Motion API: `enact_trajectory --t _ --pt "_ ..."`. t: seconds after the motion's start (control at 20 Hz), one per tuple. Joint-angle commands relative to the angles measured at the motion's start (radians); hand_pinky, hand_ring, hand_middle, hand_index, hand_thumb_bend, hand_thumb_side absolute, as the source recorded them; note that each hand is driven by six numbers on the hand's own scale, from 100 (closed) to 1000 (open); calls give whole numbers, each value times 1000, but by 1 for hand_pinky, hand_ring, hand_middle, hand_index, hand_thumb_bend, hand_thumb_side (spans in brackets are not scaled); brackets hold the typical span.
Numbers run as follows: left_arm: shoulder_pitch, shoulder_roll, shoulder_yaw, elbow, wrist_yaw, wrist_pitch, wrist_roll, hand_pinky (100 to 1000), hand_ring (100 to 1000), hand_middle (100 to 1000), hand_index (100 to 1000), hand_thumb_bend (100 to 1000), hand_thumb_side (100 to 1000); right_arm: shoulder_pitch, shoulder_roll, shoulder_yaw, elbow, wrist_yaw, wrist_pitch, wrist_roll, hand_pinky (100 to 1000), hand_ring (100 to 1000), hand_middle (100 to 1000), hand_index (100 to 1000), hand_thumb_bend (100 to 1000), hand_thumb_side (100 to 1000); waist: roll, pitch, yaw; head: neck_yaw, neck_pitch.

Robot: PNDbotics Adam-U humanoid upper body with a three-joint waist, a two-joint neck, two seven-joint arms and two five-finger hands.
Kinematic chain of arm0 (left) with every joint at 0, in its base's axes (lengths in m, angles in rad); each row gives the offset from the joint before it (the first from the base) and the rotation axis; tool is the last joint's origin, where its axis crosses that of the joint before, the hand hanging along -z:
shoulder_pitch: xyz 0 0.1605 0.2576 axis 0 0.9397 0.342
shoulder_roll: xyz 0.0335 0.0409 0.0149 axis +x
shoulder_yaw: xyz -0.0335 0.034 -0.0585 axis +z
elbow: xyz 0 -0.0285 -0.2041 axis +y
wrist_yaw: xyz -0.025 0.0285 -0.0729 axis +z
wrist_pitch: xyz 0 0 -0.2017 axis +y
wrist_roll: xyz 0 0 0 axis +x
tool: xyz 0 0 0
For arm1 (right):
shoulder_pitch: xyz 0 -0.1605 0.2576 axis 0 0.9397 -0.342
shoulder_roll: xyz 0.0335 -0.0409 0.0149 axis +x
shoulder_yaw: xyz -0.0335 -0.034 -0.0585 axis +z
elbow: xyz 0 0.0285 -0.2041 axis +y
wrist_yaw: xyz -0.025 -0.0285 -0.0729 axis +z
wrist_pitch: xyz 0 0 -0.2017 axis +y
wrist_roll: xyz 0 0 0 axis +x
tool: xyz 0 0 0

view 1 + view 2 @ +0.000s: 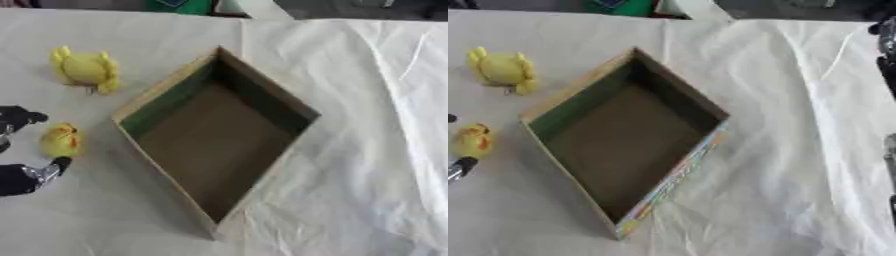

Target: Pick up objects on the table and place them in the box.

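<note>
Surface [367, 100] white-draped. Box [216, 136] open, empty, centre. Left hand [19, 150] at 9 o'clock edge, fingers spread, holding nothing, bracketing small yellow toy [60, 140]; toy upright, just at 3 o'clock of palm. Larger yellow toy [85, 70] at 10 o'clock, apart. Right hand's state: cannot tell.

Box [175, 97]: matt brown cardboard, printed outer wall. Table cloth [367, 100]: white, wrinkled fabric. Yellow toys [85, 70] [60, 140]: glossy, rubbery-looking. Left hand [22, 177]: black w/ shiny silver bits

table [367, 100] – white cloth | box [219, 135] | two yellow toys [85, 70] [60, 140]
</note>
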Motion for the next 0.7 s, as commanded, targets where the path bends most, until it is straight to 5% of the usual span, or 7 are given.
enact_trajectory --t 0.05,0.7 --pt "-22 8 3 18 -10 14 18 619 801 792 915 279 718 -6 -14 -4 -19 -5 -1 5 728 554 427 718 100 494 2 -15 -1 2 -12" --pt "-73 -32 -27 139 -69 -32 38 620 802 790 910 312 685 -6 -12 -4 -19 -6 -1 11 730 555 425 719 100 495 0 -7 -3 3 -15"
